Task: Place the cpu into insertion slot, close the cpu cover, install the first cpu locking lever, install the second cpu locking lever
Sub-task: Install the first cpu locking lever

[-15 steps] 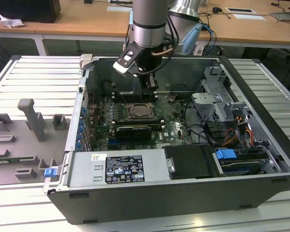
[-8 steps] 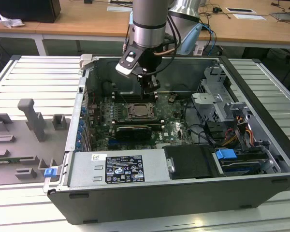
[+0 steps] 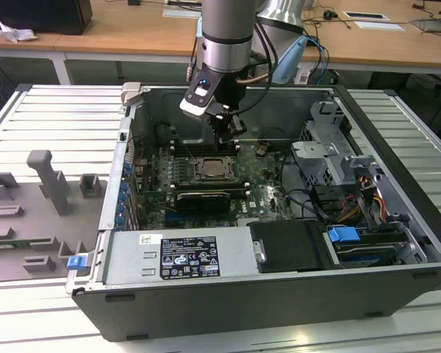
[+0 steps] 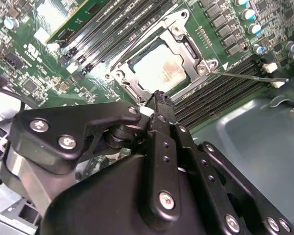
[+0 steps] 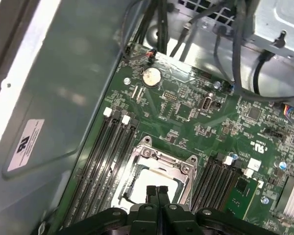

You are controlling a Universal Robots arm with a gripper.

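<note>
The cpu (image 4: 158,68), a beige-silver square, lies in the insertion slot (image 3: 213,168) on the green board. The silvery cpu cover (image 4: 185,45) lies flat around it as a frame. In the first wrist view the cpu (image 5: 148,177) and cover (image 5: 162,157) sit just beyond the fingertips. A thin metal locking lever (image 4: 247,76) sticks out sideways from the socket corner over the memory slots. My gripper (image 4: 159,96) hangs just above the socket's edge, shut with nothing between its fingers; it also appears in the exterior view (image 3: 232,134) and the first wrist view (image 5: 157,190).
Long memory slots (image 5: 105,161) flank the socket on both sides. A long black card (image 3: 200,199) lies in front of it. Cables (image 5: 220,44) and a drive cage (image 3: 331,140) crowd the exterior view's right. The case wall (image 5: 54,112) stands close. Grey fixtures (image 3: 51,184) sit outside the case.
</note>
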